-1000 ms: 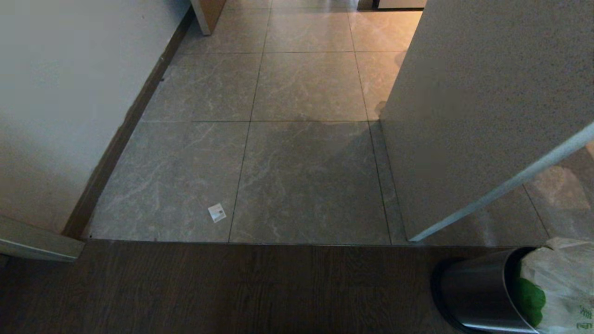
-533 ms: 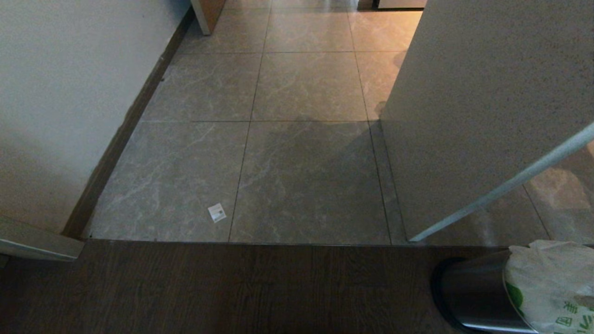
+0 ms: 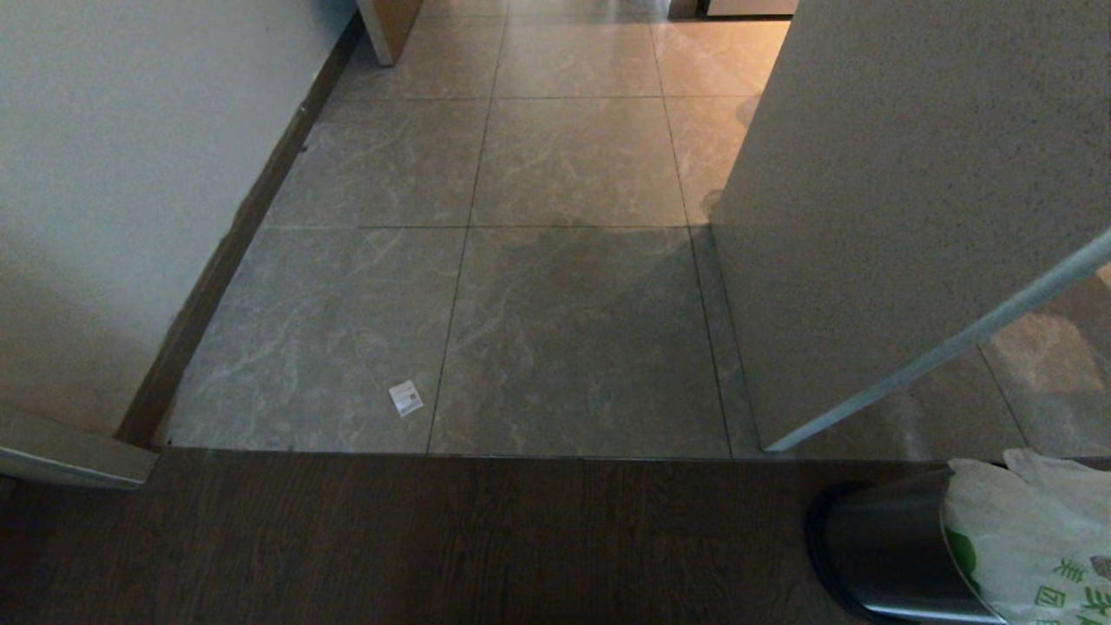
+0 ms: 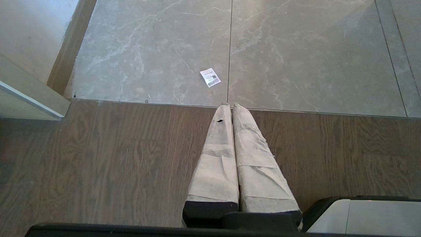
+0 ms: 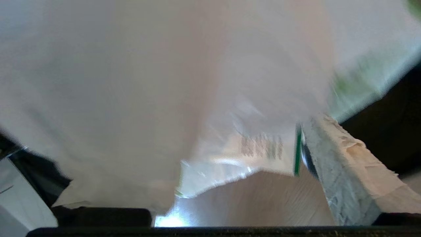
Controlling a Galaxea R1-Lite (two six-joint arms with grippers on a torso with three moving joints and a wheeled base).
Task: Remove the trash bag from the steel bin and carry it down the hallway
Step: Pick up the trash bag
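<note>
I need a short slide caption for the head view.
White trash bag sits in the steel bin on dark wood floor, beside grey tiles.

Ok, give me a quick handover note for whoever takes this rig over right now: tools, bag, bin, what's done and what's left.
Left tool: shut, empty, parked over the wood floor.
Right tool: open, at the trash bag; plastic drapes across it, one finger shows, no grip evident.
Steel bin: upright on the wood floor, front right of the robot, just short of the tiles.
Bag: in the bin, top bunched above the rim.
Done: nothing that shows.
Left: grip the bag, lift it out, carry it down the hallway.
</note>
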